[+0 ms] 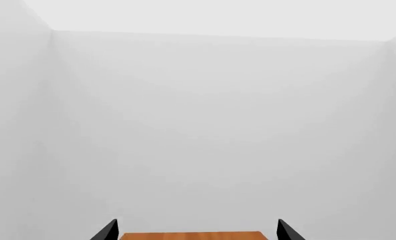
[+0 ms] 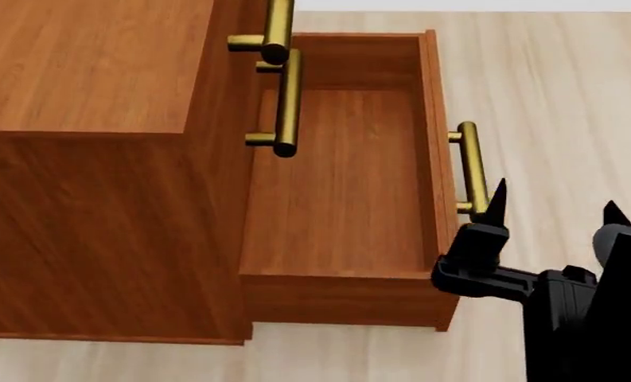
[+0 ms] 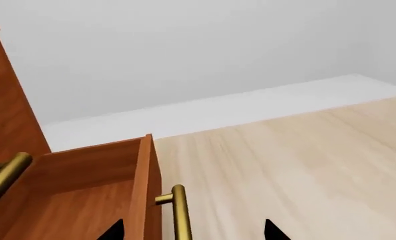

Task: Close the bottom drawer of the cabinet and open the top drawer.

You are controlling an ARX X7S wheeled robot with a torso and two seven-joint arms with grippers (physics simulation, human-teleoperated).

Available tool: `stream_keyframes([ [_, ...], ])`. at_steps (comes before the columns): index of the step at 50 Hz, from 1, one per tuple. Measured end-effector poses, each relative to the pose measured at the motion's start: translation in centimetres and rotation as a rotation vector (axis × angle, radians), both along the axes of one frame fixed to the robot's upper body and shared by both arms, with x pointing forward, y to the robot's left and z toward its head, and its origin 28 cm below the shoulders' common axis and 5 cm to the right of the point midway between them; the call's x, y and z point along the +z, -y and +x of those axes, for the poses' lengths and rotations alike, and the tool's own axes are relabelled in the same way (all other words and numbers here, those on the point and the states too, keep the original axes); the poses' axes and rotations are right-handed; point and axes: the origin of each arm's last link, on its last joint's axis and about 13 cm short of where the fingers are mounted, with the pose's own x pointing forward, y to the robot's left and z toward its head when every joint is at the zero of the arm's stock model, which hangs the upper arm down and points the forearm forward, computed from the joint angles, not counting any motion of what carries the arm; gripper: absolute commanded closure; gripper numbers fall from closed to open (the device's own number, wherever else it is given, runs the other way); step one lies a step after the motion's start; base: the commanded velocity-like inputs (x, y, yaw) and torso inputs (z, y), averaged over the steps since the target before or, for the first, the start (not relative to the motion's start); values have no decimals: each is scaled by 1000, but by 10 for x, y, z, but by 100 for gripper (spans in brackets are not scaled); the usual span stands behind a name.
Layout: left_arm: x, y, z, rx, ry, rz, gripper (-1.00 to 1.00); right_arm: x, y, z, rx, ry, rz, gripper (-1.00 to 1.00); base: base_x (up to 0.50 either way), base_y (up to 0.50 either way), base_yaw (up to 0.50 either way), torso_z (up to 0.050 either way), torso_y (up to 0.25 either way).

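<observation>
The cabinet [image 2: 92, 72] fills the left of the head view. Its bottom drawer [image 2: 336, 199] stands pulled far out and is empty, with its brass handle [image 2: 470, 167] on the front. The top drawer's handle [image 2: 277, 28] and the middle drawer's handle [image 2: 287, 103] sit close to the cabinet front, so both those drawers look shut. My right gripper [image 2: 554, 205] is open beside the bottom drawer's front. In the right wrist view the bottom handle [image 3: 179, 215] lies between its spread fingertips [image 3: 192, 231]. My left gripper [image 1: 196, 231] is open over a strip of reddish-brown wood [image 1: 194, 236]; it is out of the head view.
Pale wooden floor [image 2: 570, 95] lies to the right of the drawer and extends to white walls [image 3: 184, 60]. The left wrist view shows only white walls [image 1: 204, 125] beyond the wood strip.
</observation>
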Motion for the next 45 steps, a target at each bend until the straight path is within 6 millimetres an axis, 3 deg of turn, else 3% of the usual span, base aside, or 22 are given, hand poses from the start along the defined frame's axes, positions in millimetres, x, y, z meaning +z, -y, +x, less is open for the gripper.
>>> stream_keyframes([
  [16, 1, -2, 0, 6, 2, -1, -100, 2, 17, 27, -59, -65, -55, -100, 0, 0, 0, 0, 0],
  [45, 2, -3, 0, 10, 4, 0, -100, -27, 44, 64, -162, -201, -89, -100, 0, 0, 0, 0, 0],
])
